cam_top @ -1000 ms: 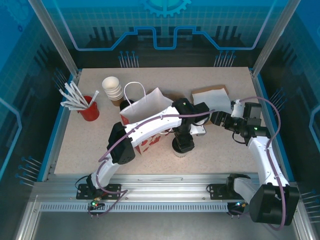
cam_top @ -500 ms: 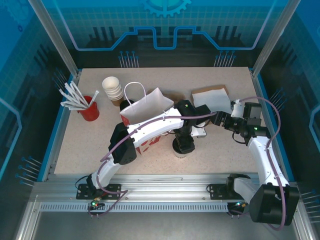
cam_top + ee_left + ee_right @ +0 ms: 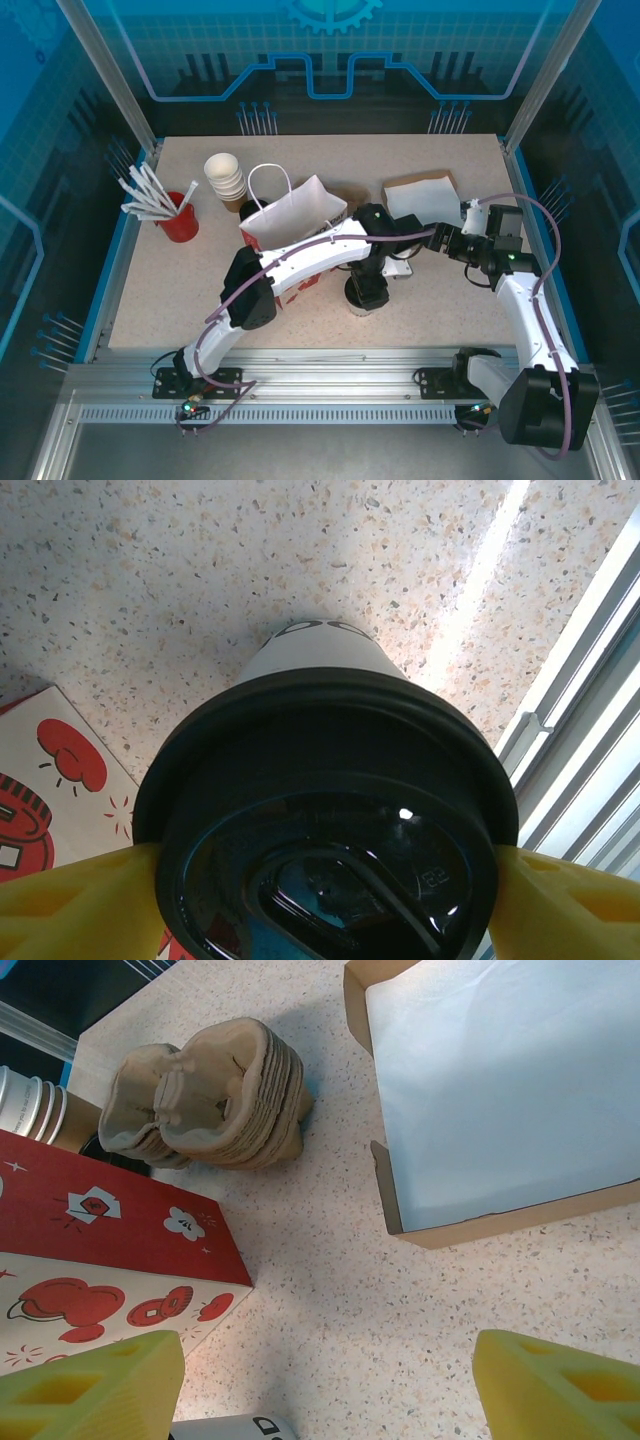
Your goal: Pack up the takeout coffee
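Speckled table (image 3: pixel 200 600): left wrist shows left pincer (image 3: pixel 325 885) pinching takeout coffee (image 3: pixel 325 770); right pincer (image 3: pixel 325 1385) spread.

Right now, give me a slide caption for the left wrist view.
Left gripper pinching the takeout coffee by its black lid on the speckled table, red-and-white bag alongside.

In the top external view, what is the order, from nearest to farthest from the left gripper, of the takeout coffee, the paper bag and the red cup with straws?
1. takeout coffee: between the fingers of the left gripper, near the table's front.
2. paper bag: just to its left.
3. red cup with straws: at the far left edge.
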